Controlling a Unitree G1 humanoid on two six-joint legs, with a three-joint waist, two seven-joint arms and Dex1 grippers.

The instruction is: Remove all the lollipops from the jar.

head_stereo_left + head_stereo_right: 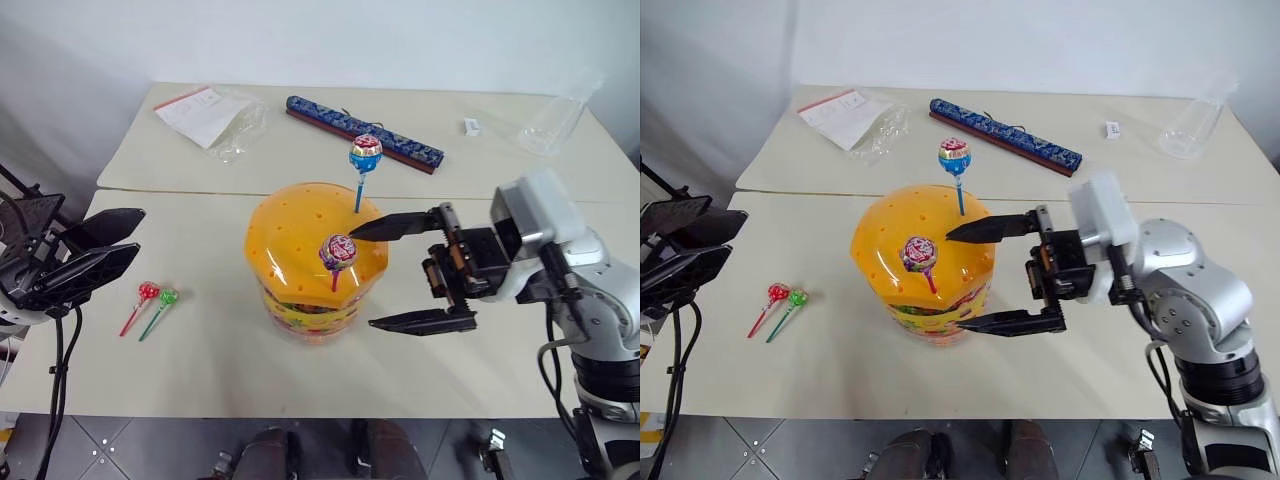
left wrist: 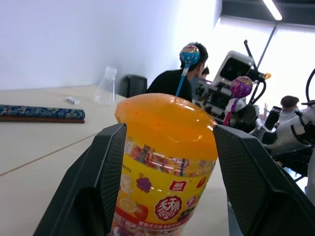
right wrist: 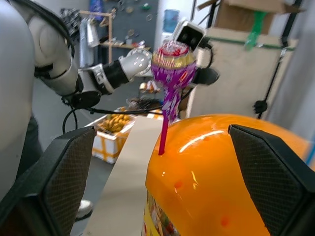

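Four lollipops: blue lollipop point(image 1: 365, 154) and purple lollipop point(image 1: 337, 252) stand stick-down in the jar point(image 1: 314, 262) at mid-table; red lollipop point(image 1: 147, 292) and green lollipop point(image 1: 167, 297) lie beside it, sticks toward the robot. Right gripper point(image 1: 410, 274) gapes beside the jar; left gripper point(image 1: 98, 247) is parted, empty.

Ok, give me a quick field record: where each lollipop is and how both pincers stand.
in jar: blue lollipop and purple lollipop, sticks upright in the orange lid
out of jar: red lollipop and green lollipop, lying side by side on the table
right pincer: open, beside the jar, purple lollipop just ahead of its fingertips, not touching
left pincer: open, empty, away from jar
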